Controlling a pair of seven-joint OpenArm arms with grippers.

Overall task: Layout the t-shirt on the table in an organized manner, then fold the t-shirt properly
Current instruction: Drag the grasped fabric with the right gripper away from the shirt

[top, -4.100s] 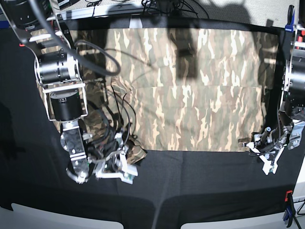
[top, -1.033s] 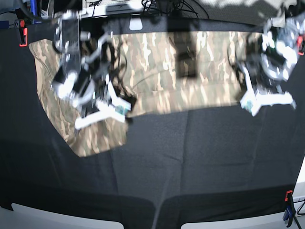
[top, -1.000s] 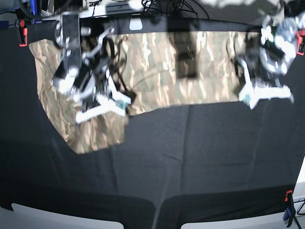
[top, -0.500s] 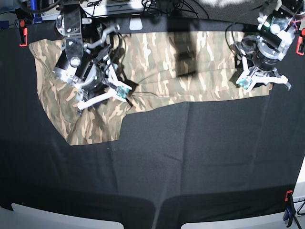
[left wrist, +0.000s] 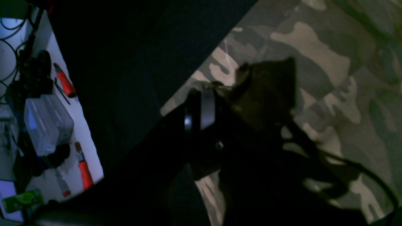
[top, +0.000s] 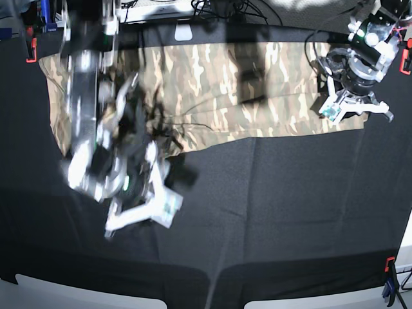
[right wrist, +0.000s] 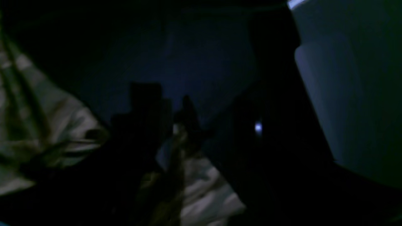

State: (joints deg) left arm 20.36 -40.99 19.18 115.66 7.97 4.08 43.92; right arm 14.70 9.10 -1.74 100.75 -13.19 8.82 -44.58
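Note:
The camouflage t-shirt [top: 257, 84] lies as a wide band along the back of the black table [top: 277, 212]. My left gripper [top: 353, 112] sits at the band's right end near its lower edge. In the left wrist view, my left gripper [left wrist: 238, 91] is shut on a raised pinch of the t-shirt [left wrist: 329, 62]. My right gripper [top: 141, 215] is motion-blurred over black cloth in front of the shirt's left part. The dark right wrist view shows the right gripper [right wrist: 169, 116] with its fingers apart and nothing between them, and pale t-shirt [right wrist: 40, 131] folds below it.
A red clamp [top: 30, 48] marks the back left edge and a blue and red clamp [top: 388, 277] the front right. Cables [top: 219, 8] hang behind the table. Beyond the table edge lie a clear box [left wrist: 47, 122] and red-handled tools [left wrist: 64, 83].
My right arm has swung from the shirt's left part toward the front of the table, its fingers now apart. My left gripper has stayed shut at the shirt's right end.

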